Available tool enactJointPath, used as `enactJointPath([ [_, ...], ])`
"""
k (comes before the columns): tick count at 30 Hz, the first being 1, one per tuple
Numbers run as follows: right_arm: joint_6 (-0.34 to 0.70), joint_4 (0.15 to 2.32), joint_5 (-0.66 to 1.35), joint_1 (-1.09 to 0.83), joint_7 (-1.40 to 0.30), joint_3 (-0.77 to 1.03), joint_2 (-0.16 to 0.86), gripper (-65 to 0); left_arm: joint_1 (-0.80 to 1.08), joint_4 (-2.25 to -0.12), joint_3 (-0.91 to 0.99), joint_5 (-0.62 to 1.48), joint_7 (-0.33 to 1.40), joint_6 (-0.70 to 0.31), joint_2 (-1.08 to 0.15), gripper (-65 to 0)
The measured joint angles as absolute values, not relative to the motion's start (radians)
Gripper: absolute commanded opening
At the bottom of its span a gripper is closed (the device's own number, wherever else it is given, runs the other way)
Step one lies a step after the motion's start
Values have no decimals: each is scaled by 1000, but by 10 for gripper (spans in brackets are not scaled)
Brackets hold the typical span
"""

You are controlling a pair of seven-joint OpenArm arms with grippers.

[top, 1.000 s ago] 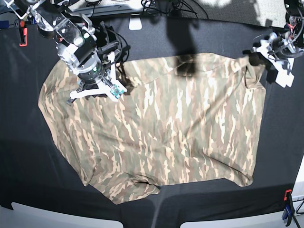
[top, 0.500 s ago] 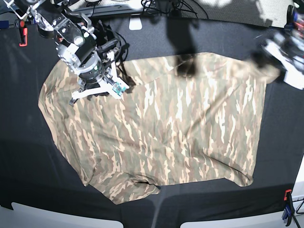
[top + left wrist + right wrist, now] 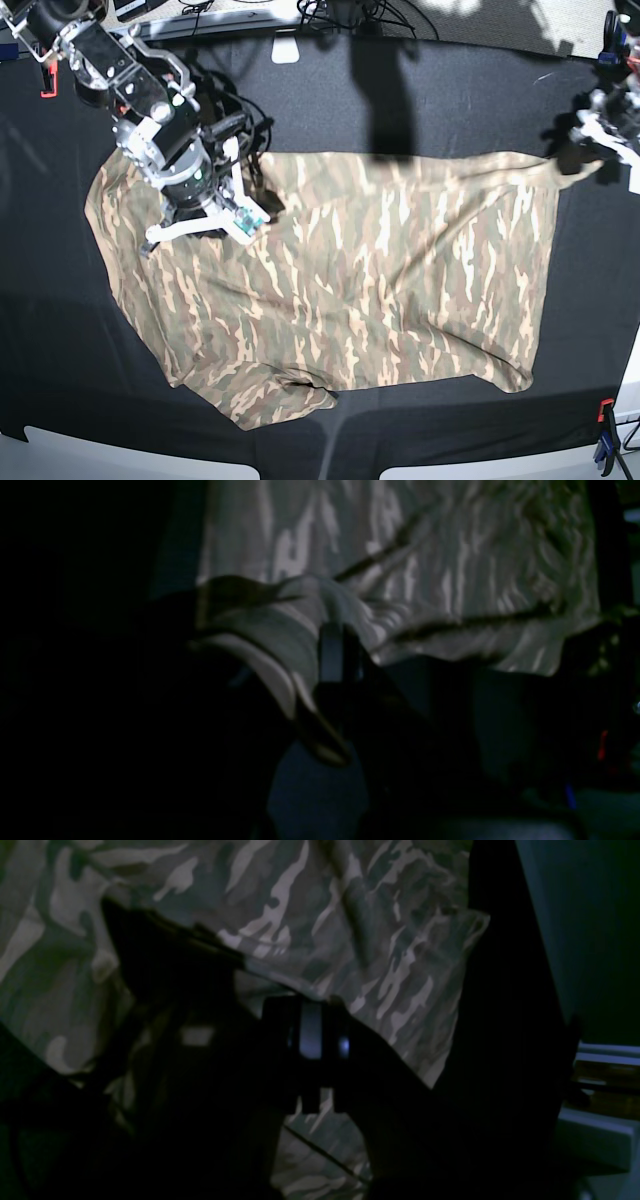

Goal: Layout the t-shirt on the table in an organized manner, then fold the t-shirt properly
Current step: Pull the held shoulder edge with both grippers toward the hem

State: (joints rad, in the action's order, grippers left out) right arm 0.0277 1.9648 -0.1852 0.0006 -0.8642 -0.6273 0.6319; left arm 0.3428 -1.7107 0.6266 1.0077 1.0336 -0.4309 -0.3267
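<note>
- Still the laying-out step, by the look of it: large soft camouflage-print t-shirt in tan, olive and brown [image 3: 330, 285] spread over the middle of the matte black cloth worktop [image 3: 450, 90], not yet squared and no fold begun.
- Right gripper [image 3: 312, 1005], at the shirt's top corner on the base view's left: jaws clenched, fabric bunched at the tips and a ridge of cloth running away from them, so apparently pinching that shoulder region.
- Left gripper [image 3: 335, 635], at the shirt's opposite top corner on the base view's right: jaws clenched on a raised flap of pale fabric, that corner drawn out toward the worktop's edge and lifted well clear of the black cloth.
- Top edge of the shirt between the two corners close to straight and taut; lower part looser, with diagonal creases across the body and a rumpled, doubled-over lump at the bottom edge, lower left of centre.
- Left side of the shirt rounded and slack, sleeve shape hard to make out there.
- Next move, as a judgement: even tension on both corners, then a gentle lowering flat before any release, to avoid a crooked top edge.
- After that, likely a smoothing of the doubled-over bottom hem and the slack left side before folding.
- Risk: uneven pull dragging the whole shirt sideways.
</note>
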Motion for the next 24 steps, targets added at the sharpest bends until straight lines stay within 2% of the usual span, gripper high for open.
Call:
enactJointPath([
  [5, 28, 1965, -180, 14, -863, -580, 631, -650, 340, -1711, 620, 815, 795, -428, -327, -650],
  [13, 46, 1966, -103, 14, -854, -390, 627, -650, 340, -1711, 593, 841, 751, -380, -324, -650],
  [16, 94, 1966, -48, 15, -861, -364, 629, -650, 341, -1711, 531, 829, 689, -371, -325, -650],
  [24, 108, 1966, -33, 14, -865, -364, 629, -650, 258, -1710, 304, 540, 567, -369, -329, -650],
])
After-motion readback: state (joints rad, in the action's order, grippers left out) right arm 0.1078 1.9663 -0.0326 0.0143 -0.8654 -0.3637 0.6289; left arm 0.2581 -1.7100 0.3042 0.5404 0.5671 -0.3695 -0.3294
